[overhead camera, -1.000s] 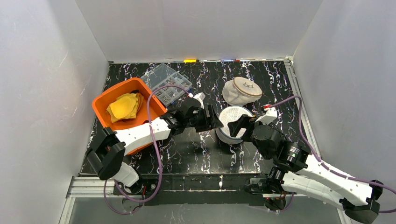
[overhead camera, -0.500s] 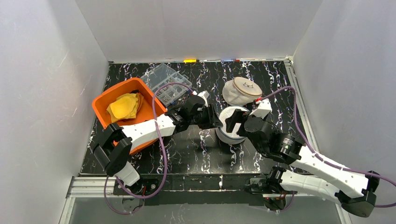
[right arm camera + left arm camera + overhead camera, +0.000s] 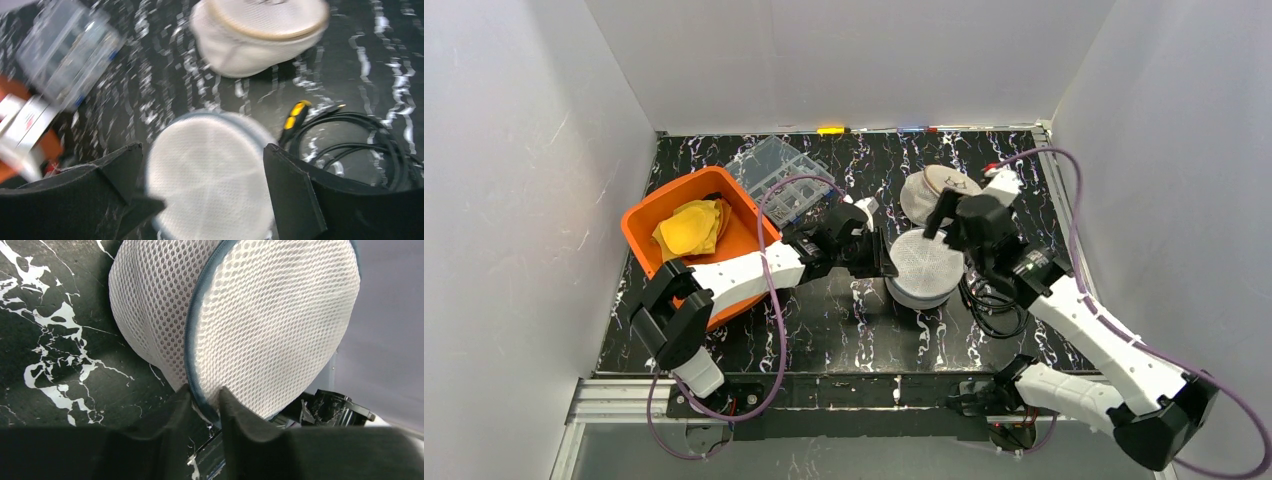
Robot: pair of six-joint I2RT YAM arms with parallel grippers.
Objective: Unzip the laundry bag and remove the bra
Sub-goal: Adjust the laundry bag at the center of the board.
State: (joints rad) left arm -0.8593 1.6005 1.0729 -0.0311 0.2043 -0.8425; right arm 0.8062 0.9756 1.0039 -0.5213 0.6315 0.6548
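Observation:
The laundry bag [image 3: 927,265] is a round white mesh pouch with a blue-grey rim, lying mid-table with its flat face up. My left gripper [image 3: 882,262] reaches it from the left. In the left wrist view the left gripper [image 3: 205,392] is shut, pinching the blue rim seam [image 3: 192,340] of the bag [image 3: 270,315]. My right gripper [image 3: 944,215] hovers over the bag's far right side, open wide. Seen from the right wrist, its gripper [image 3: 202,150] frames the bag [image 3: 210,170] below without touching it. The bra is hidden.
A second mesh pouch [image 3: 939,192] with a tan rim lies behind. A black cable coil [image 3: 989,300] and a yellow-handled tool [image 3: 296,114] lie right of the bag. An orange bin [image 3: 649,215] with yellow cloth [image 3: 689,228] and a clear plastic box [image 3: 779,175] stand at the left.
My left gripper has closed onto the bag's rim. The right arm lifted from the bag's near right side and swung back above it. The bag is still puffed up.

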